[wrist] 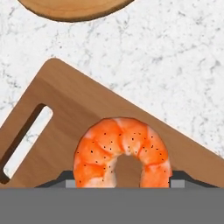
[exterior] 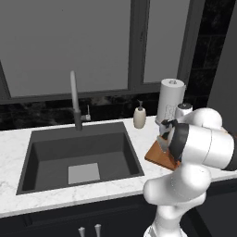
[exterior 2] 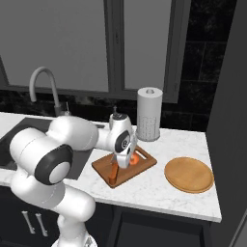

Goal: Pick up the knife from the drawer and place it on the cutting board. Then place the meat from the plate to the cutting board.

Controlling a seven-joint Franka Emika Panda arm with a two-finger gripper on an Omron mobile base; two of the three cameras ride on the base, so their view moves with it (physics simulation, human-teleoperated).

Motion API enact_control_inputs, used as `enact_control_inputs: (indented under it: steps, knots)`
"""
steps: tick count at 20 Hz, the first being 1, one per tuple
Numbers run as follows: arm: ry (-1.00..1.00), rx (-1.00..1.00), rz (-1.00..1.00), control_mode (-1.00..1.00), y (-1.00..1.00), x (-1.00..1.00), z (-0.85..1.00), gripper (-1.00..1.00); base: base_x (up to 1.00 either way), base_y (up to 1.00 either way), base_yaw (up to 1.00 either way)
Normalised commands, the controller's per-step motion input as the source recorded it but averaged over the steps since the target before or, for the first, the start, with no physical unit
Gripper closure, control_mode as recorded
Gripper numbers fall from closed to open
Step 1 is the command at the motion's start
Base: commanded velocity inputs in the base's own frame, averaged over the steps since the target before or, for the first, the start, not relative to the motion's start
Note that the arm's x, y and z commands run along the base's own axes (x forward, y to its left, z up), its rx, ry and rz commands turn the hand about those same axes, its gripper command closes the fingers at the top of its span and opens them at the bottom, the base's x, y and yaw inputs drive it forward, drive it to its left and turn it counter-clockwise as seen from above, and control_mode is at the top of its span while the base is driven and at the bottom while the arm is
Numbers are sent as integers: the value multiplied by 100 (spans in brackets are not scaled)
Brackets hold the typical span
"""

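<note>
The meat (wrist: 120, 151), an orange-red curled shrimp, sits between the two finger tips of my gripper (wrist: 121, 183), which is shut on it. It hangs low over the reddish-brown cutting board (wrist: 65, 109), near the slot-handle end; I cannot tell whether it touches the wood. From the right base view, the gripper (exterior 2: 128, 163) points down at the board (exterior 2: 144, 161) with the meat (exterior 2: 135, 158) beside it. The knife (exterior 2: 114, 172) lies on the board's near end, brown handle showing and blade hidden by the hand. The round tan plate (exterior 2: 188, 174) rests to the right, bare.
A paper towel roll (exterior 2: 148, 114) stands behind the board. A soap dispenser (exterior: 140, 116), the faucet (exterior: 74, 99) and the dark sink (exterior: 78, 155) lie to the left. Open marble counter (exterior 2: 159, 185) runs between board and plate. A dark wall rises at the far right.
</note>
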Motion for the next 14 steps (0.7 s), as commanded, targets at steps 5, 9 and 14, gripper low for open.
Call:
enact_control_inputs:
  steps: [5, 9, 14]
  knots:
    - [10, 4, 0, -100, 0, 0, -22, -100, 0, 0, 0]
    - [10, 3, 0, -100, 0, 0, -20, -100, 0, 0, 0]
    - [8, 5, 1, -100, -5, 0, -6, -100, 0, 0, 0]
